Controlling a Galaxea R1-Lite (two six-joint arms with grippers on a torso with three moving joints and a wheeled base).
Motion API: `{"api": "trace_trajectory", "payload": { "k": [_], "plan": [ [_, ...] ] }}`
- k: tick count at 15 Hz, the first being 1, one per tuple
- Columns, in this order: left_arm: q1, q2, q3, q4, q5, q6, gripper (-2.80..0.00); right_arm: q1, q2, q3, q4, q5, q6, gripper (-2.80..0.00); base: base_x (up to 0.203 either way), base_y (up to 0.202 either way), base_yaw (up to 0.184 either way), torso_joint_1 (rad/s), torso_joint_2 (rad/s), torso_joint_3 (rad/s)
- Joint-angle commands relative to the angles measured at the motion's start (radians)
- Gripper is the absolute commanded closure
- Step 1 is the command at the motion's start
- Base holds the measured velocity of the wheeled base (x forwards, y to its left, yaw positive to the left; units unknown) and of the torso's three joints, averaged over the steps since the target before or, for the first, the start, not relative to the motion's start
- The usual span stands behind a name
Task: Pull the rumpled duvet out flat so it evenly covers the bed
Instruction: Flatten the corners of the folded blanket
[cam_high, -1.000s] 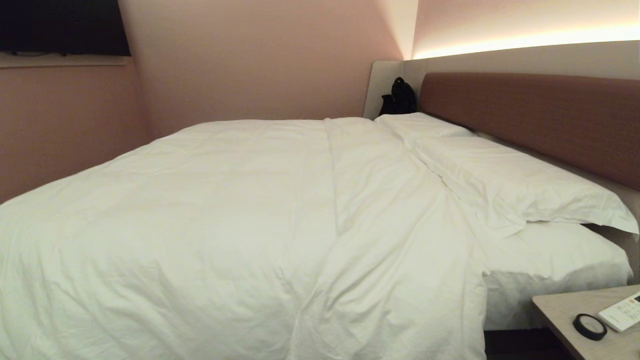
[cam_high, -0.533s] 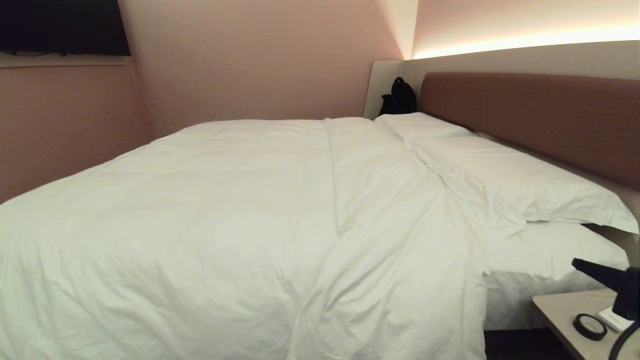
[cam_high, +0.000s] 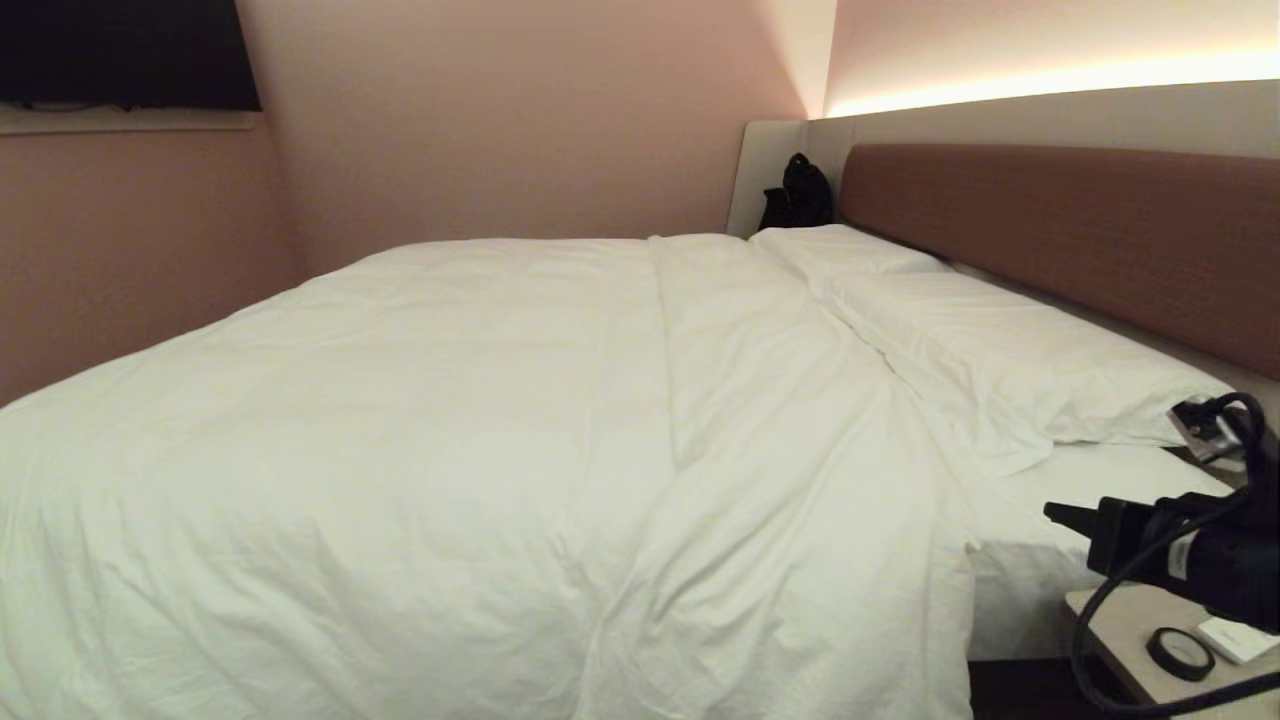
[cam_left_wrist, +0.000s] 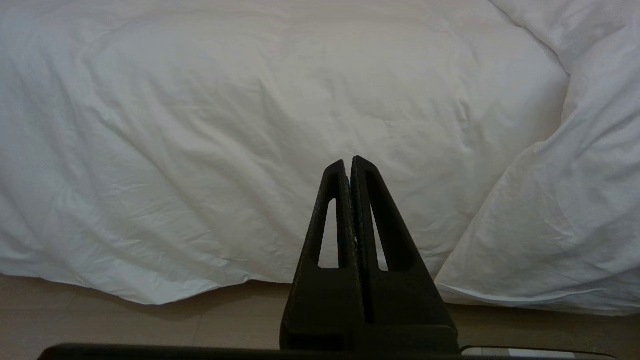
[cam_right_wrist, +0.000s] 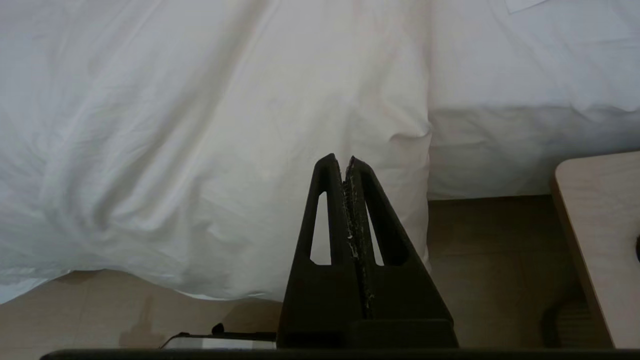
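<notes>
Approach step: right gripper (cam_high: 1062, 514), fingers pressed together and empty, is raised beside the bedside counter (cam_high: 1120, 612), while the duvet (cam_high: 450, 450) lies over the bed (cam_high: 1050, 215) with its creased edge nearest; next move needs fingers parted to pinch that edge.

Duvet (cam_high: 480, 430) on bed (cam_high: 1100, 480), pillows (cam_high: 1000, 350) right.

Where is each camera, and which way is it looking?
Head view: up on the robot's head, looking forward and down across the bed; the right hand shows at the right edge.
Left wrist view: behind the shut left hand, facing the duvet.
Right wrist view: behind the shut right hand, facing the duvet's hanging edge.
All three see the duvet.
</notes>
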Motion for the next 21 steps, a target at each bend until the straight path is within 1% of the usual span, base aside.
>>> {"api": "trace_trajectory", "payload": {
  "k": [1,5,10,13,14,15,19,21],
  "plan": [
    [0.000,0.000,0.000,0.000,0.000,0.001,0.00,0.000,0.133,-0.008,-0.137,-0.001,0.004,0.00,0.000,0.000,0.000,0.000,0.00,0.000],
    [0.000,0.000,0.000,0.000,0.000,0.001,0.00,0.000,0.281,-0.013,-0.229,-0.002,0.007,0.00,0.000,0.000,0.000,0.000,0.00,0.000],
    [0.000,0.001,0.000,0.000,0.000,0.001,0.00,-0.008,0.472,0.010,-0.386,-0.002,0.017,0.00,0.000,0.000,0.000,0.000,0.00,0.000],
    [0.000,0.000,0.000,0.002,0.000,0.001,0.00,-0.010,0.527,0.019,-0.419,0.001,0.016,0.00,0.000,0.000,0.000,0.000,0.00,0.000],
    [0.000,0.000,0.000,0.002,0.000,0.001,0.00,-0.013,0.536,0.020,-0.428,0.003,0.013,-2.05,0.000,0.000,0.000,0.000,0.00,0.000],
    [0.000,0.001,0.000,0.002,0.000,0.001,0.00,-0.013,0.538,0.019,-0.428,0.003,0.011,-2.80,0.000,0.000,0.000,0.000,0.00,0.000],
    [0.000,0.001,0.000,0.002,0.000,0.001,0.00,-0.013,0.549,0.027,-0.428,0.003,-0.011,-2.80,0.000,0.000,0.000,0.000,0.00,0.000],
    [0.000,0.000,0.000,0.002,0.000,0.001,0.00,-0.009,0.545,0.055,-0.429,0.002,-0.052,-2.80,0.000,0.000,0.000,0.000,0.00,0.000]
  ]
}}
